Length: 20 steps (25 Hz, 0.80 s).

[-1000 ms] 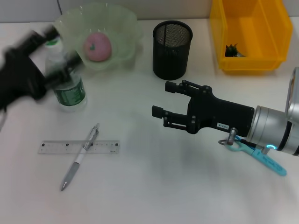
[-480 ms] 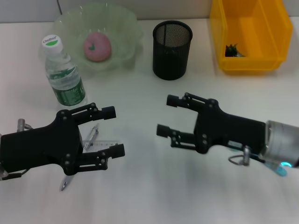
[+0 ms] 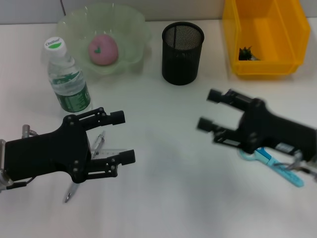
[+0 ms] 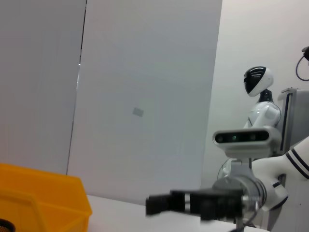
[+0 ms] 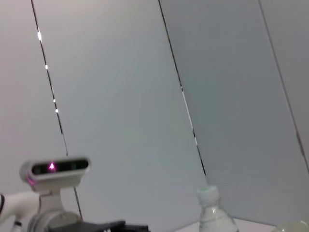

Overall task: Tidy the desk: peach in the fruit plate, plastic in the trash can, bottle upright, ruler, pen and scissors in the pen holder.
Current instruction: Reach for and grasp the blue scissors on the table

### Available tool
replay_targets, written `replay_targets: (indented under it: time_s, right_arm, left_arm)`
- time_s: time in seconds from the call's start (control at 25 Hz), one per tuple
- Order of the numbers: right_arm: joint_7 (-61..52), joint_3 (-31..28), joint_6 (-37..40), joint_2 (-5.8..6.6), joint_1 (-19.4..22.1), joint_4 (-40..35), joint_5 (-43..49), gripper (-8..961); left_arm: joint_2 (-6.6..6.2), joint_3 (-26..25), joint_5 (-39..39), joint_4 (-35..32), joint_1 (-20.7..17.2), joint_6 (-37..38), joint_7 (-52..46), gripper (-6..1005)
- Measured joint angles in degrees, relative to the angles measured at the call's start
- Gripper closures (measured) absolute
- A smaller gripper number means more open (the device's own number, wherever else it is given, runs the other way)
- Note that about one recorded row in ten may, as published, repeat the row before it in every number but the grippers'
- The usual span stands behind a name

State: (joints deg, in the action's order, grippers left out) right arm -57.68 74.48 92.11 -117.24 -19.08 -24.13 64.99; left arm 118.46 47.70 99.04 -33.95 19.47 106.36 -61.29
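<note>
A: Items on the counter (image 3: 163, 198), far side first?

B: Peach (image 3: 103, 49), pink, lying in the pale green fruit plate (image 3: 132, 25). Bottle (image 3: 68, 77), green label, white cap, standing upright just in front of the plate on its left side. Pen holder (image 3: 183, 46), black mesh, to the right of the plate. Trash can (image 3: 264, 34), a yellow bin at the far right, with a small dark green scrap (image 3: 245, 53) of plastic inside.

A: Stationery?

B: Pen (image 3: 98, 145) and ruler (image 3: 113, 151), near left, both largely hidden under the left arm; the pen's tip shows below it. Scissors (image 3: 277, 166), blue handles, flat on the counter at the right, partly under the right arm.

A: End effectors?

B: Left end effector (image 3: 123, 137): over the pen and ruler, fingers spread apart, nothing between them. Right end effector (image 3: 211, 110): above bare counter in front of the pen holder, fingers likewise apart and holding nothing.
</note>
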Motion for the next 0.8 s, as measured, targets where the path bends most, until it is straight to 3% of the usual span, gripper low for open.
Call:
replay_targets:
  time_s: [0.08, 0.16, 0.24, 0.28, 0.44, 0.48, 0.8]
  right_arm:
    - [-6.5, -4.4, 2.5, 1.00, 0.6, -5.6, 5.3, 184]
    - [-8.7, -5.9, 2.8, 1.06, 0.8, -7.7, 7.4, 184]
    - [-14.5, -8.9, 2.9, 0.80, 1.2, -13.2, 12.3, 184]
    - [-21.4, -11.4, 2.7, 0.42, 1.3, -19.5, 18.0, 184]
    - [-33.4, -14.1, 2.5, 0.06, 0.3, -28.0, 27.4, 184]
    - [-42.2, -16.3, 2.7, -0.16, -0.9, -33.8, 33.7, 184]
    - [-64.4, -19.6, 7.0, -0.06, -5.4, -49.5, 55.1, 184]
  left_arm:
    - [-0.07, 0.0, 0.0, 0.5, 0.0, -0.1, 0.1, 177]
    - [-0.07, 0.0, 0.0, 0.5, 0.0, -0.1, 0.1, 177]
    - [0.00, 0.0, -0.1, 0.5, 0.0, -0.2, 0.2, 177]
    - [0.07, 0.0, -0.2, 0.6, 0.0, -0.3, 0.2, 177]
    - [0.16, 0.0, -0.3, 1.1, 0.1, -0.7, 0.3, 177]
    - [0.19, 0.0, -0.3, 1.6, 0.1, -0.9, 0.3, 177]
    - [0.20, 0.0, -0.1, 2.0, 0.1, -1.8, 0.4, 177]
